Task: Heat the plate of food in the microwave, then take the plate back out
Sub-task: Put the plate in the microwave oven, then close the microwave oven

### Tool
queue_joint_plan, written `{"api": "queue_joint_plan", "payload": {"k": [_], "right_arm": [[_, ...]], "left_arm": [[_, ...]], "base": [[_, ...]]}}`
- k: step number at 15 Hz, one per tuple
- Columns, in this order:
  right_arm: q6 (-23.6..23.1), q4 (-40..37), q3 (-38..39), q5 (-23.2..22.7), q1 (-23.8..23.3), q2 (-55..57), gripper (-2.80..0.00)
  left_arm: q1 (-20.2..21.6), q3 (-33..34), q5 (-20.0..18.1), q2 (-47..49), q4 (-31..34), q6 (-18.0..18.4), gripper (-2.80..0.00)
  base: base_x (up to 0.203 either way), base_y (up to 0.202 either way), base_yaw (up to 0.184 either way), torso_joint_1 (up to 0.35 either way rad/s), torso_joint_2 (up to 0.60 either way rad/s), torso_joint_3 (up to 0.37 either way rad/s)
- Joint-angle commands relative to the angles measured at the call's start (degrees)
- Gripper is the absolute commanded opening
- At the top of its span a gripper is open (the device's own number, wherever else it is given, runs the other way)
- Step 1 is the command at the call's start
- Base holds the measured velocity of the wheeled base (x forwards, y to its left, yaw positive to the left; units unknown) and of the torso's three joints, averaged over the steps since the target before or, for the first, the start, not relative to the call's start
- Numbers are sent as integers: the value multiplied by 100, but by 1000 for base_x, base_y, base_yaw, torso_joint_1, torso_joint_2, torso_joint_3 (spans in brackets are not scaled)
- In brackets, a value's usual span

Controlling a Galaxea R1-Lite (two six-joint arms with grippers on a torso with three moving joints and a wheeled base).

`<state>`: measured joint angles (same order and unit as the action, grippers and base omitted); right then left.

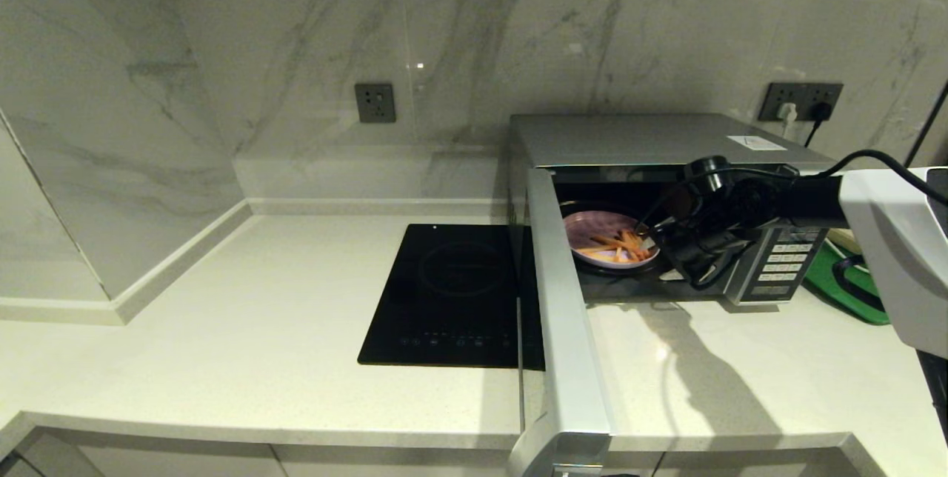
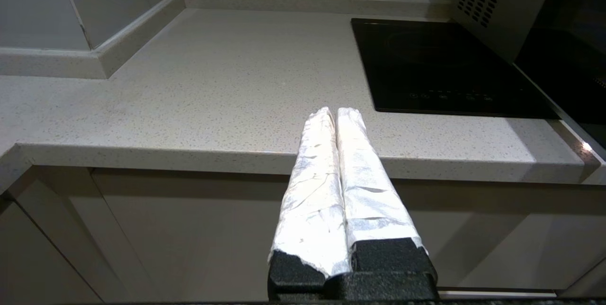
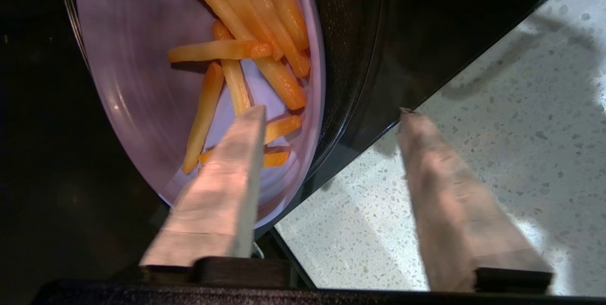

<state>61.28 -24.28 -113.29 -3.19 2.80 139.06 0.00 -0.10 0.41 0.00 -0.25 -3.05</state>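
The counter (image 1: pixel 222 344) is a pale speckled stone with a smooth, faintly matt face, and the wall (image 1: pixel 296 32) behind it is glossy veined marble. Beside the microwave (image 1: pixel 644 138), whose casing is brushed silver metal, the cooktop (image 1: pixel 452 292) is flat black glass with a sheen. Inside the microwave, the plate of food (image 3: pixel 132 58) is smooth, glossy lilac. The left gripper's fingers (image 2: pixel 315 177) are wrapped in crinkled silvery tape.

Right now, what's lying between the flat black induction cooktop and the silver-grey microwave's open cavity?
Only the microwave's swung-open door stands between the black induction cooktop and the cavity holding the lilac plate of orange sticks; the head view shows it.
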Motion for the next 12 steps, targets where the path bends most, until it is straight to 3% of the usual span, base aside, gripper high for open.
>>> {"api": "queue_joint_plan", "payload": {"k": [1,6,12], "right_arm": [[40,-45,19,-6,1,-128,0],[-21,-101,782,-46,11,-952,0],[-241,397,3418,-300,18,-2756,0]], "left_arm": [[0,1,2,0,-2,-3,-280],[0,-1,2,0,-2,-3,-280],[0,1,2,0,-2,-3,-280]], "base": [[0,0,0,0,0,0],[0,0,0,0,0,0],[0,0,0,0,0,0]]}}
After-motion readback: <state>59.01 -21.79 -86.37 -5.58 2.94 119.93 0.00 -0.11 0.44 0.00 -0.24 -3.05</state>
